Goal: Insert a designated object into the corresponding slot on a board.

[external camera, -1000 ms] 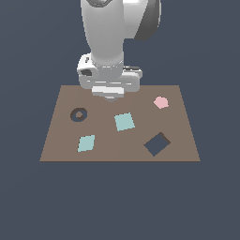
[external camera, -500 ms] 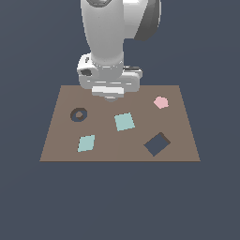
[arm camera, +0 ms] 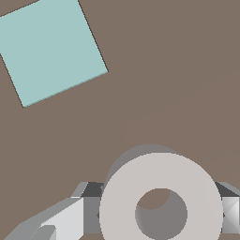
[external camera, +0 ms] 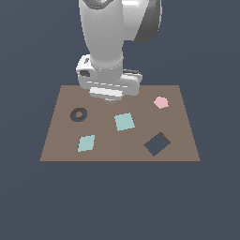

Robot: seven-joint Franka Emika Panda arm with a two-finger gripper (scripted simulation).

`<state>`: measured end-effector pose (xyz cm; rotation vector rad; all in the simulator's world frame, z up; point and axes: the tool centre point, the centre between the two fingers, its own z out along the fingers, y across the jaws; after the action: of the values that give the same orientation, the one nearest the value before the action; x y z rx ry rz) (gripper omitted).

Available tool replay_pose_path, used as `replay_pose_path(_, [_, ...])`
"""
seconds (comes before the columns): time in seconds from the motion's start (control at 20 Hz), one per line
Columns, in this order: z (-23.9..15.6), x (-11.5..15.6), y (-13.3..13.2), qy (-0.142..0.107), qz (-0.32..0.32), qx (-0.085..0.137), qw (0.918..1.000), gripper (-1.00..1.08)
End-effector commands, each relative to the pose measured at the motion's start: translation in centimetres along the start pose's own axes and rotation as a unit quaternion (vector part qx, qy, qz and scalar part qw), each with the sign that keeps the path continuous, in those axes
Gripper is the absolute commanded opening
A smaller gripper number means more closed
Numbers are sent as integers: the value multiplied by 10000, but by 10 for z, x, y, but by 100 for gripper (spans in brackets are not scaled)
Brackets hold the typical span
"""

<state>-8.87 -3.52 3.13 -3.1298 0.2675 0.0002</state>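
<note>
The brown board (external camera: 105,145) lies flat under the arm. It bears a dark ring-shaped slot (external camera: 78,114) toward the exterior view's left, two teal squares (external camera: 124,122) (external camera: 86,143), a pink piece (external camera: 161,102) and a dark square slot (external camera: 157,144). My gripper (external camera: 110,96) hangs over the board's far middle, to the right of the ring slot in the exterior view. In the wrist view the gripper (arm camera: 159,211) is shut on a pale grey ring (arm camera: 119,206), held a little above the board (arm camera: 164,70), casting a shadow. A teal square (arm camera: 51,49) lies nearby.
Dark blue-grey ground (external camera: 28,197) surrounds the board on all sides. The arm's white body (external camera: 105,42) hides part of the board's far edge in the exterior view.
</note>
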Motion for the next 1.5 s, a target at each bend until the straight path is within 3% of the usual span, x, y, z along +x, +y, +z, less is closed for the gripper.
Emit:
replay_pose_path(0.0, [-1,5,0,3,230,1,9997,-100])
replay_pose_path(0.4, [-2,28,4,4,1367,5,9906,-100])
replay_pose_path(0.55, [-3,39,9,4,1938,6,9810,-100])
replay_pose_path(0.7, [-4,51,15,4,2586,8,9660,-100])
replay_pose_path(0.9, [-5,67,28,4,3509,10,9364,-100])
replay_pose_path(1.45, [-8,92,68,3,5529,12,8333,-100])
